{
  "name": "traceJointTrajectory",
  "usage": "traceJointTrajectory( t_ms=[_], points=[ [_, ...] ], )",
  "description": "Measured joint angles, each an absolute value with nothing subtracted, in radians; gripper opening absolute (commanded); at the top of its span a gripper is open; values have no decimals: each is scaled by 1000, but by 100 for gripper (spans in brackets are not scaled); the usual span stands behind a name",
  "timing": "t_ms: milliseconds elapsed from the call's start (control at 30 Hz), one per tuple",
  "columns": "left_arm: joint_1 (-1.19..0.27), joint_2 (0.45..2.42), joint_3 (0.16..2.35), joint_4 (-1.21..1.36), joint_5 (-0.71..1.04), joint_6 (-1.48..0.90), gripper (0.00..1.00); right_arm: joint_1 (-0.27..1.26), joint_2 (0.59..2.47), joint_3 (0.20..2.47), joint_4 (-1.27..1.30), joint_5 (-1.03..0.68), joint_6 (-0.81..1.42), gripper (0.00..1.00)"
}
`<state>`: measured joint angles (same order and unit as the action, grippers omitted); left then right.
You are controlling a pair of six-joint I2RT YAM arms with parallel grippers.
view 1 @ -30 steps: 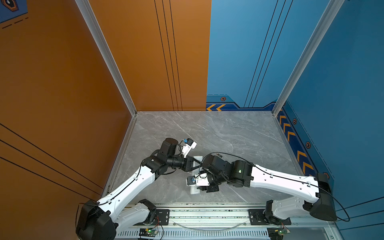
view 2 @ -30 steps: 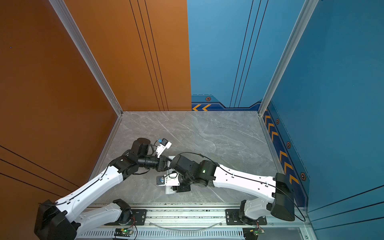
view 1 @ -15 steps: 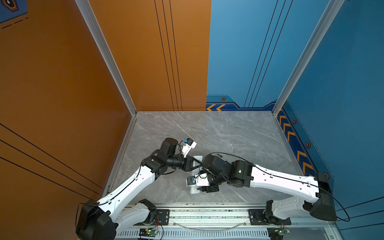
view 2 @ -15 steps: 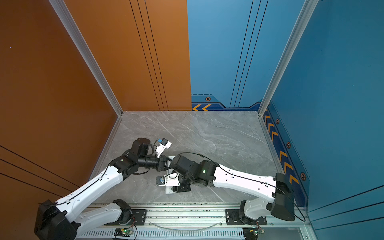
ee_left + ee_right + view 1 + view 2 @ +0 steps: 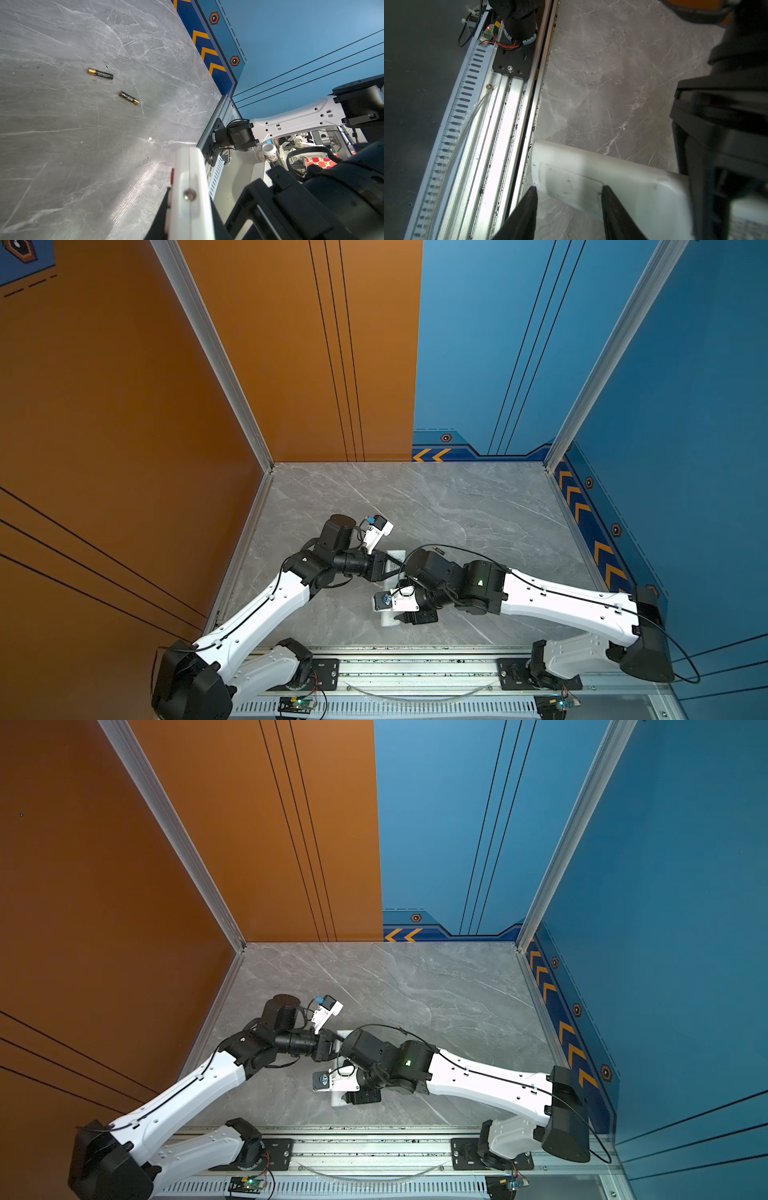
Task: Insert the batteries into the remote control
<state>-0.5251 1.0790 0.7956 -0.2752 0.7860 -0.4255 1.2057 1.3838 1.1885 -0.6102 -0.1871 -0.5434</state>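
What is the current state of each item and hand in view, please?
remote control: gripped, not yet loaded.
battery cover: closed on the remote control.
batteries: both lying loose on the table, apart.
left hand: shut on the remote control.
right hand: open, straddling the battery cover.

I see the remote control running front to back near the table's front edge; whether it rests on the table I can't quite tell. The left gripper sits at its far end. The right gripper is over its near end, near the rail. The first battery and second battery lie on the table, apart, between remote and right wall.
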Motion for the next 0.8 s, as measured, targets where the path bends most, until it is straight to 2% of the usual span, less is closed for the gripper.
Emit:
traceJointTrajectory(
  t_ms=[800],
  points=[
    [-525,1079,800,-274,786,-426,0,1206,1369,1188,-611,-187,-543,48]
  ],
)
